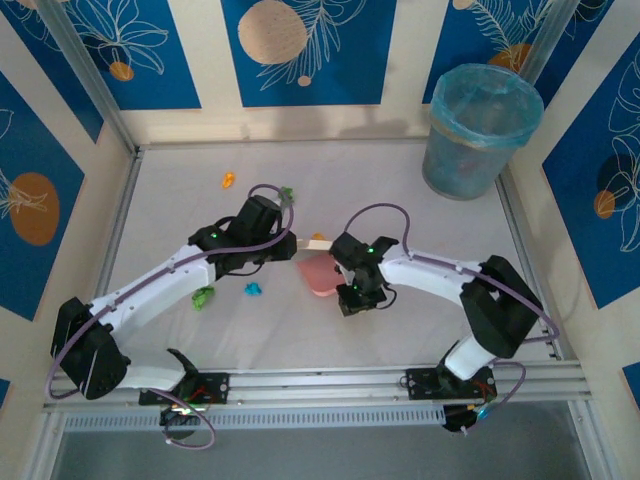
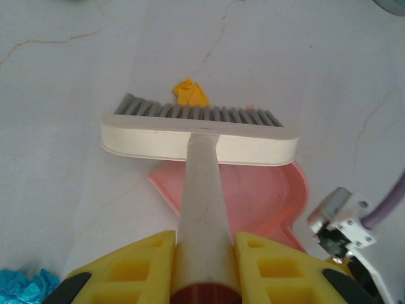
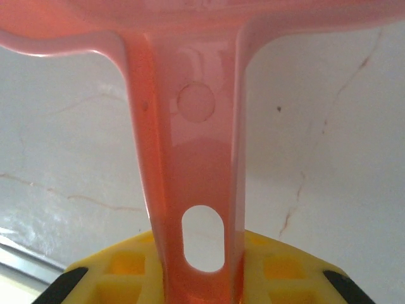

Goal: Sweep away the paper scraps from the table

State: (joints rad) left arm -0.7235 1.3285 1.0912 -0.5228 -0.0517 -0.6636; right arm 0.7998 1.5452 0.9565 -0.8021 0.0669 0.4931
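Gripping brush (image 2: pixel 199 136) handle, L fingers (image 2: pixel 166 263) are closed tight; R fingers (image 3: pixel 136 269) clamp dustpan (image 2: pixel 253 196) handle. Orange scrap (image 2: pixel 190 93) lies just past bristles (image 2: pixel 190 113) on worktop (image 2: pixel 63 63).

dustpan (image 3: pixel 190 158) glossy pink plastic; brush (image 2: pixel 199 140) matt cream plastic, grey bristles; table (image 2: pixel 63 76) matt white, hairline-cracked; orange scrap (image 2: pixel 190 93) crumpled paper.
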